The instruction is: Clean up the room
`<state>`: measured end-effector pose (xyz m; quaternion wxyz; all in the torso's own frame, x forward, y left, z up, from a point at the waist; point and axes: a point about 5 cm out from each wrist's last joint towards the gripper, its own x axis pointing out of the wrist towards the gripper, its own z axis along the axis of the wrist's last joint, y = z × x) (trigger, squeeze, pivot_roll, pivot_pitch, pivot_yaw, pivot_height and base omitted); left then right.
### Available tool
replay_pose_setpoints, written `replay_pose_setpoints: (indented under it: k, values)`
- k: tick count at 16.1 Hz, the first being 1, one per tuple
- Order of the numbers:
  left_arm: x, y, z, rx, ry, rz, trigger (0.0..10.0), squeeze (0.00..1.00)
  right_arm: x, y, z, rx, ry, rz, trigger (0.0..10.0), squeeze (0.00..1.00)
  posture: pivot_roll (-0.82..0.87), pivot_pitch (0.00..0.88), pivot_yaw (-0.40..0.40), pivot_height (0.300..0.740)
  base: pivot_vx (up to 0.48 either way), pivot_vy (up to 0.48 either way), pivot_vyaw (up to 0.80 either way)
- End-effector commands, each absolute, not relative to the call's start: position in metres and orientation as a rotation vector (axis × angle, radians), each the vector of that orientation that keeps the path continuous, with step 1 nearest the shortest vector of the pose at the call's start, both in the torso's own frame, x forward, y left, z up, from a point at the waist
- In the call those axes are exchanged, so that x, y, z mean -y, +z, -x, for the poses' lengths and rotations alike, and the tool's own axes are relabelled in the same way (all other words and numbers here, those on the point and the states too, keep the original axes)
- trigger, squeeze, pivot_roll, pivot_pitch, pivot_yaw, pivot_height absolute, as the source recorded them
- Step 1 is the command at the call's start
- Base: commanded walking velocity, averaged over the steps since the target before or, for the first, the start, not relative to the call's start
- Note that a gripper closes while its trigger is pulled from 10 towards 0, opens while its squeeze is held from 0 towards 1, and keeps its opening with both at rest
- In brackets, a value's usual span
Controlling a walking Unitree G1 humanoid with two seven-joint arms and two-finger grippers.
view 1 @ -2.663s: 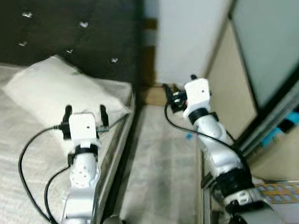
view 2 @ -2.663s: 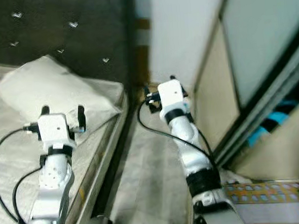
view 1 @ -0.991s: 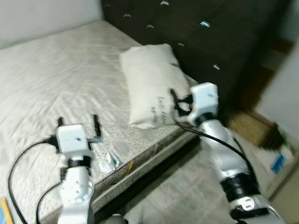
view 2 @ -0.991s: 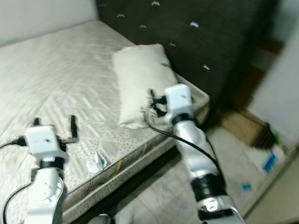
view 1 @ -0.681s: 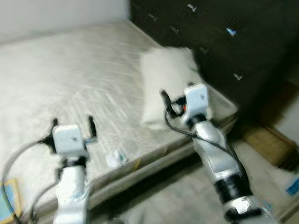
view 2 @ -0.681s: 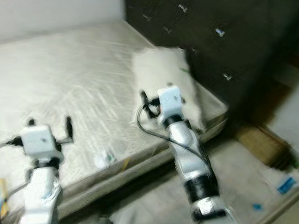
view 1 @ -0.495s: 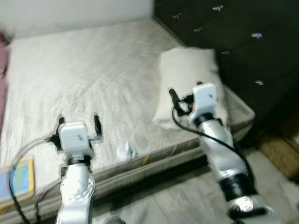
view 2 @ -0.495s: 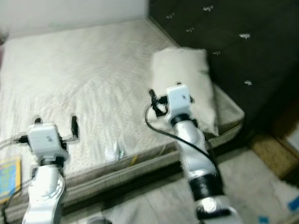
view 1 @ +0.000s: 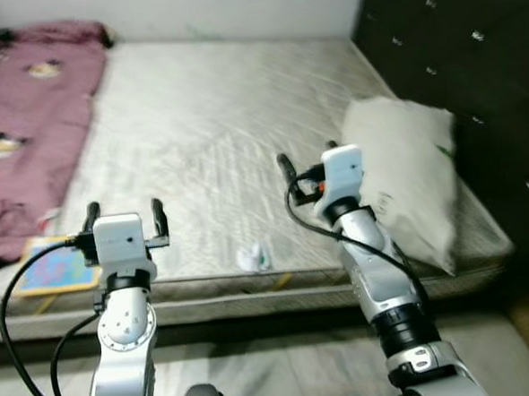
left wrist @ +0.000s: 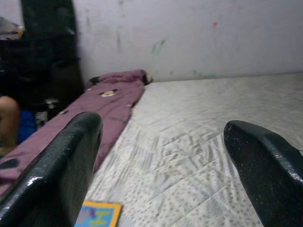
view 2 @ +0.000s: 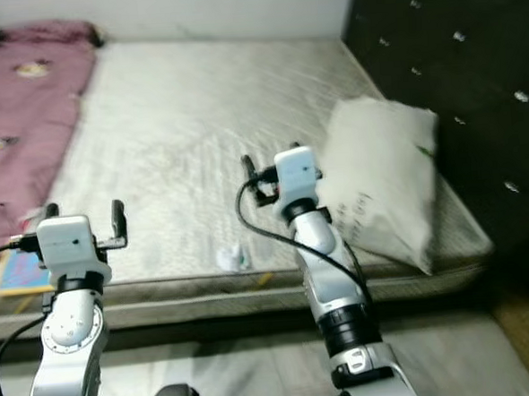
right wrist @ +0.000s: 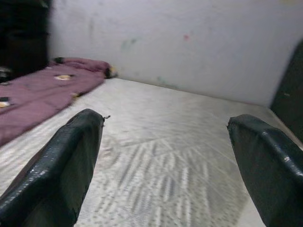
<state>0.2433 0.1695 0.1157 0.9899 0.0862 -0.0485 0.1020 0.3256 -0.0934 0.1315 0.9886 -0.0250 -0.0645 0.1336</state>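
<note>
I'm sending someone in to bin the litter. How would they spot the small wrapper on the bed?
Start at the bare mattress and follow its near edge. The crumpled wrapper lies there, between the colourful book and the cream pillow. It is the smallest item, whitish with a green spot.

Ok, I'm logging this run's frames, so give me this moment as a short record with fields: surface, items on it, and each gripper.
surface: bare mattress
pillow: on the mattress by the dark headboard
blanket: purple, along the robot's left side
book: colourful, near front edge
wrapper: small, crumpled, at front edge
left gripper: open, empty
right gripper: open, empty
</note>
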Motion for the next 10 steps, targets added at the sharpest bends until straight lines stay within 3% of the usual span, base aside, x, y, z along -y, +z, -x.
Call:
replay_pose_setpoints:
  k: [1,3,10]
  values:
    - [-0.1649,0.1158,-0.2436,0.1,0.198,-0.171,10.0,0.0,0.1019,0.1342,-0.3274,0.14,0.251,0.06,10.0,0.0,0.02,0.018,-0.089,0.74,0.0,0.0,0.8]
    - [-0.1651,0.116,-0.2435,0.101,0.199,-0.173,10.0,0.0,0.101,0.1342,-0.3267,0.142,0.255,0.055,10.0,0.0,0.02,0.017,-0.088,0.74,0.0,0.0,0.67]
    - [-0.1618,0.1174,-0.2434,0.114,0.178,-0.162,10.0,0.0,0.1012,0.1342,-0.3275,0.136,0.255,0.016,10.0,0.0,0.03,0.019,-0.096,0.74,0.0,0.0,0.0]
